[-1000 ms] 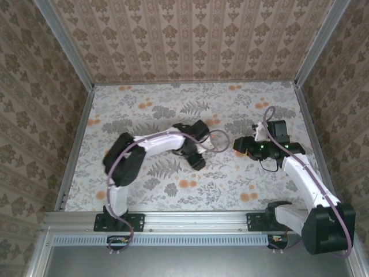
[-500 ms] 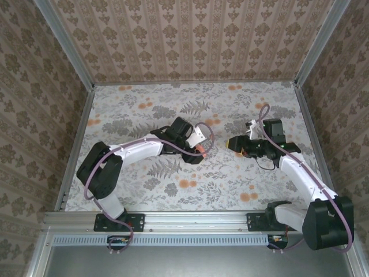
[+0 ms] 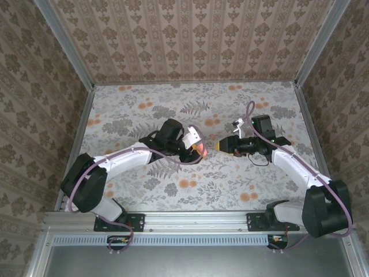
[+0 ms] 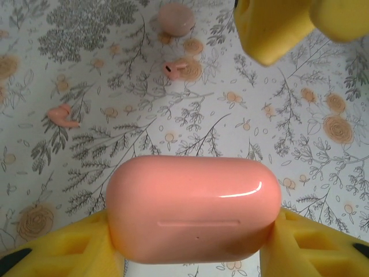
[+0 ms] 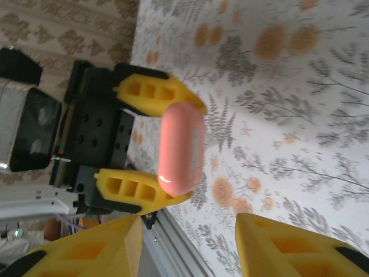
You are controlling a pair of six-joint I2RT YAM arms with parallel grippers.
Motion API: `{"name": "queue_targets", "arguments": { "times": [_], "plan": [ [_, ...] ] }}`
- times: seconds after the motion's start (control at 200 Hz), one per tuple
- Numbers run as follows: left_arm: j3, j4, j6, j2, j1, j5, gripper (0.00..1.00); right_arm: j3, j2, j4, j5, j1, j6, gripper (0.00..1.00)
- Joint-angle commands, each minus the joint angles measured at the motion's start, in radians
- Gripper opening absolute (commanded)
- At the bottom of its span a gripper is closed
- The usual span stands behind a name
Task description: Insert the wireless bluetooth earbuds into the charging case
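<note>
- Charging case point(image 4: 193, 208), lid closed, sits clamped in the left hand point(image 3: 198, 149), above the tabletop point(image 3: 230, 184).
- Right hand point(image 3: 222, 146) faces it, fingers spread, holding nothing.
- Both hands have drawn closer together than a second ago.
- An earbud point(image 4: 177, 68) and a second earbud point(image 4: 63, 116) lie apart on open tabletop.

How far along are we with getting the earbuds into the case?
Done: the charging case is clamped in the left jaws, off the table. In hand: the right jaws are open, facing it. Left: the lid is shut, and one earbud and the second earbud lie loose.
</note>
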Motion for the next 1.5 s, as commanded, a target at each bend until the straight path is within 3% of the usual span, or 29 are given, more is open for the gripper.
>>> {"name": "queue_targets", "arguments": {
  "times": [0.0, 0.915, 1.405, 1.495],
  "plan": [
    [-0.010, 0.029, 0.023, -0.025, 0.009, 0.033, 0.47, 0.034, 0.004, 0.025, -0.056, 0.022, -0.034, 0.47],
    [-0.004, 0.045, -0.005, -0.080, 0.007, 0.025, 0.45, 0.165, 0.130, -0.028, 0.039, 0.141, -0.076, 0.45],
    [0.001, 0.052, -0.009, -0.110, 0.006, 0.009, 0.45, 0.193, 0.193, -0.039, 0.043, 0.175, -0.084, 0.39],
    [0.003, 0.052, -0.012, -0.114, 0.004, 0.005, 0.45, 0.196, 0.194, -0.038, 0.046, 0.179, -0.085, 0.31]
  ]
}}
